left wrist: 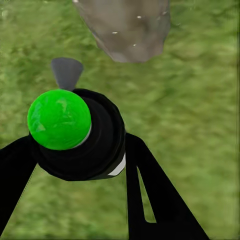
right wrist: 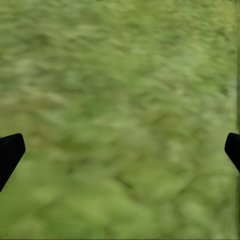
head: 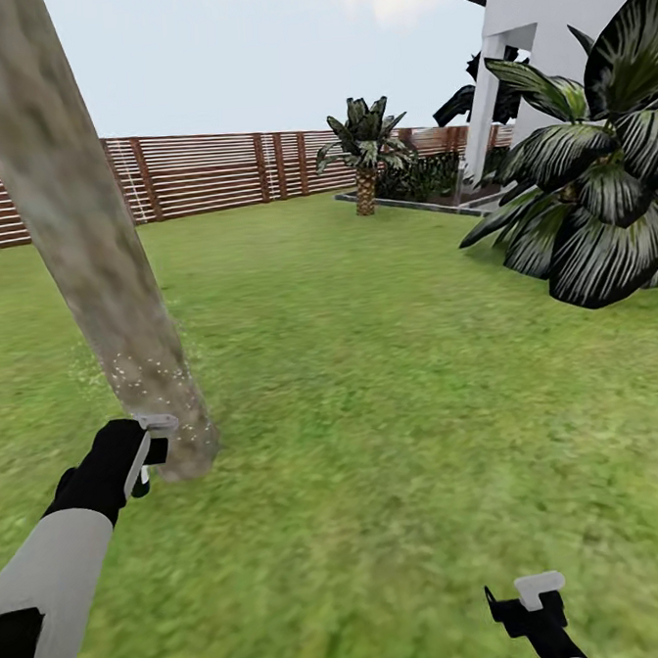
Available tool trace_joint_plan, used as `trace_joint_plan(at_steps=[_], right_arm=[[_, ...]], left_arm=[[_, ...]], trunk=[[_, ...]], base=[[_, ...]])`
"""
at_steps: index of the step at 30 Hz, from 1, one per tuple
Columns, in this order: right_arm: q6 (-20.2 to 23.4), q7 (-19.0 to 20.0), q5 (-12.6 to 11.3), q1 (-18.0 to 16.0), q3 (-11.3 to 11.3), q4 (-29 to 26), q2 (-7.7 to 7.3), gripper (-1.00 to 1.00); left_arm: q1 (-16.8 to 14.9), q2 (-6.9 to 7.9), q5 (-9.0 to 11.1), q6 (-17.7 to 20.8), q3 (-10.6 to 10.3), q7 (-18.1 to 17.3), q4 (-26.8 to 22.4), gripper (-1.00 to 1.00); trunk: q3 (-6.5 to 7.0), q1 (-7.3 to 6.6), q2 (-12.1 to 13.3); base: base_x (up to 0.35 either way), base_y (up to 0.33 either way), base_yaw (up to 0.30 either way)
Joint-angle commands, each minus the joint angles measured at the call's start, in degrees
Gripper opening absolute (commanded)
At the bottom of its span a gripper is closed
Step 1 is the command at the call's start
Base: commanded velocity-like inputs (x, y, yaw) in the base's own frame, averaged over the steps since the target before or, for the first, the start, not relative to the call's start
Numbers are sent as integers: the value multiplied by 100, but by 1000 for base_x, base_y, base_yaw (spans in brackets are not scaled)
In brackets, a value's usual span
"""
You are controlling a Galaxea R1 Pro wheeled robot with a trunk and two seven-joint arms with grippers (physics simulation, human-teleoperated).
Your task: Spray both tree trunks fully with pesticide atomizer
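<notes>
Head view, risk: the pesticide [head: 135,367] shows as pale specks only on a low band of the tree trunk [head: 87,238]. Judging from this, the higher bark may stay bare if the nozzle is not raised, and the spray could drift onto the floor [head: 372,385] beside the trunk.
Head view, left arm: reaches forward and up from the view's lower corner, ending just beside the trunk's base. The left pincer [head: 146,450] is clenched on the pesticide atomizer [head: 152,435], its pale head pointing at the bark.
Head view, right arm: low and well apart from the trunk. The right pincer [head: 533,604] hangs over the grass.
Left wrist view: the atomizer's green cap [left wrist: 59,119] and black body sit between the dark fingers [left wrist: 150,195], with the trunk base ahead.
Right wrist view: the fingers [right wrist: 10,152] are spread wide, released, grasping nothing, over grass.
Second tree: I cannot tell where it stands from here.
</notes>
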Motion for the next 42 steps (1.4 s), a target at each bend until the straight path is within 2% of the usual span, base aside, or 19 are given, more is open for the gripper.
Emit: trace_joint_plan(at_steps=[1, 3, 8, 13, 16, 18, 24, 29, 32, 37, 39, 42], right_arm=[[0, -1, 0, 2, 0, 1, 0, 100], [0, -2, -1, 4, 0, 0, 0, 100], [0, -2, 0, 3, 0, 0, 0, 100], [0, -1, -1, 1, 0, 0, 0, 100], [0, -2, -1, 2, 0, 6, -2, 100], [0, -2, -2, 4, 0, 5, -2, 100], [0, -2, -2, 5, 0, 4, 0, 100], [0, -2, -1, 1, 0, 0, 0, 100], [0, -2, -4, 0, -4, 0, -4, 100], [0, -2, 0, 0, -7, 0, -9, 100], [0, -2, 0, 3, -1, 0, -3, 100], [0, -8, -3, 4, -2, 0, 3, 100]], left_arm=[[0, 1, 9, 0, 1, 107, 3, -100], [0, -7, 52, -13, -2, 435, 129, -100], [9, -178, 76, -21, 3, 504, 361, -100], [458, -113, 60, -354, 60, 499, 561, -100], [543, 0, 61, -391, 446, 446, 570, -100], [557, 16, 61, -395, 565, 432, 571, -100], [589, -58, 94, -396, 571, 431, 585, -100], [661, -2, 77, -396, 655, 429, 579, -100], [665, -23, 78, -401, 649, 429, 578, -100], [826, -68, 89, -1186, 633, 435, 857, -100], [920, -128, 82, -1774, 626, 424, 1455, -100], [944, -144, 49, -2273, 617, 412, 2142, -100]], trunk=[[0, 0, 0], [0, 0, 0], [0, 0, 0], [0, 0, 0], [0, 0, 0], [0, 0, 0], [0, 0, 0], [0, 0, 0], [0, 0, 0], [0, 0, 0], [0, 0, 0], [0, 0, 0]], base=[[251, -179, 7], [290, -120, 2], [310, -83, 0], [155, -11, -9], [7, 0, -231], [1, 0, -287], [0, 194, -254], [-150, 271, -19], [-225, 249, -1], [-66, 299, 0], [105, 332, 0], [48, 174, 0]])
